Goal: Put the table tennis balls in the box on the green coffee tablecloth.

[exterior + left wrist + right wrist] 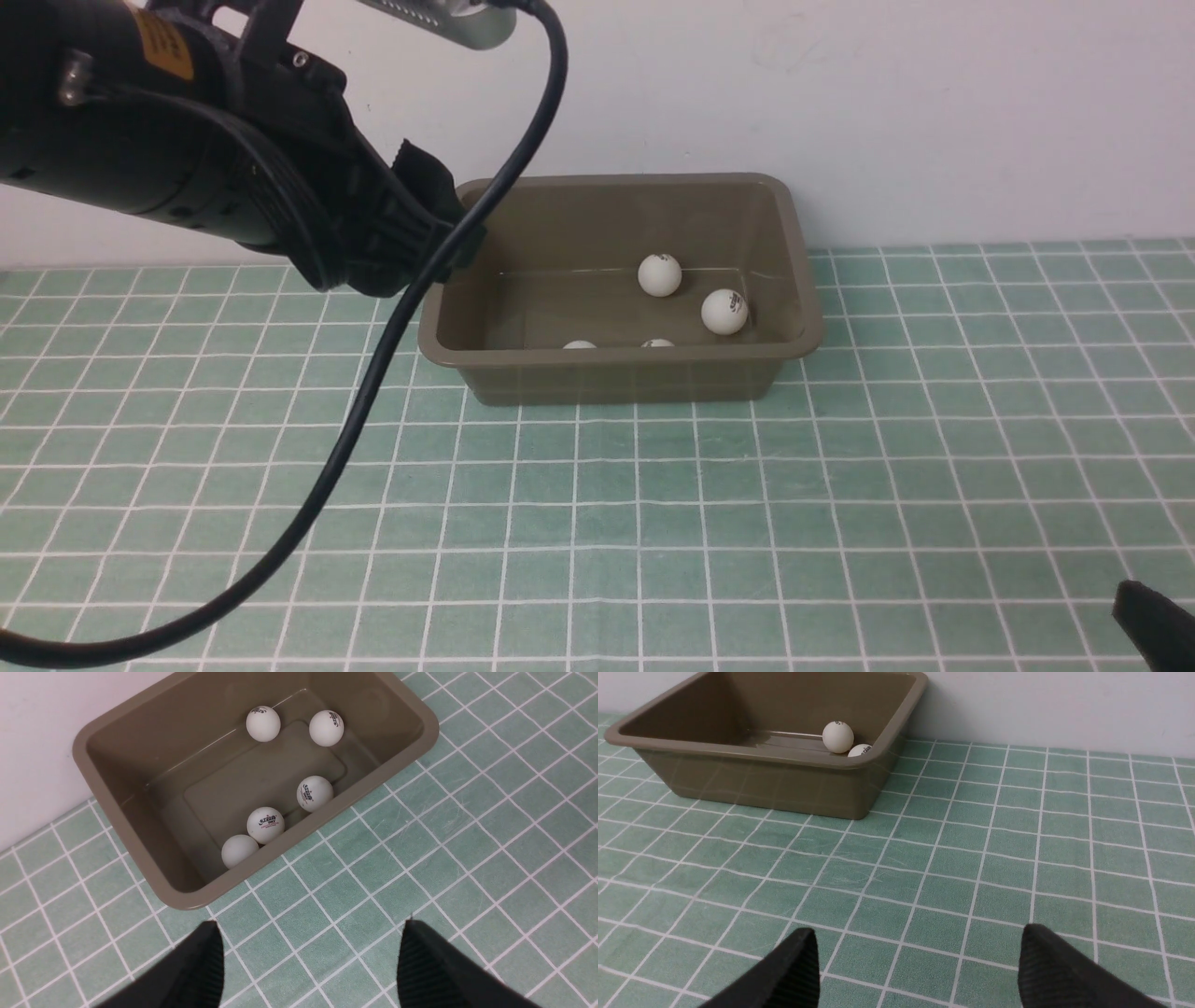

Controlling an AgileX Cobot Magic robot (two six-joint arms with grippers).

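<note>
Balls, five of them, all lie inside the box (140,826), as the left wrist view shows: two table tennis balls (263,724) sit side by side near one short wall, a third (314,793) rests against a long wall, and the last two touch each other farther along that same wall, the printed one (265,825) just beside the plain one (239,850). The box stands on the green coffee tablecloth (840,485) at the far edge of the tabletop, close against the pale wall (934,112). In the front view only two balls show whole, with the tops of two more peeking over the near rim. The left end effector (308,956) hangs above the cloth just outside the box, on its near left side, with its two black fingers (434,970) spread apart and nothing between them; the balls lie ahead of and below it, inside the rim, and none touches it. A black cable (373,373) loops down from the left arm across the cloth. The right end effector (915,970) is low over the cloth toward the near right corner of the tabletop, well apart from the box, its fingers likewise released and empty; from it, two balls are visible over the box rim
</note>
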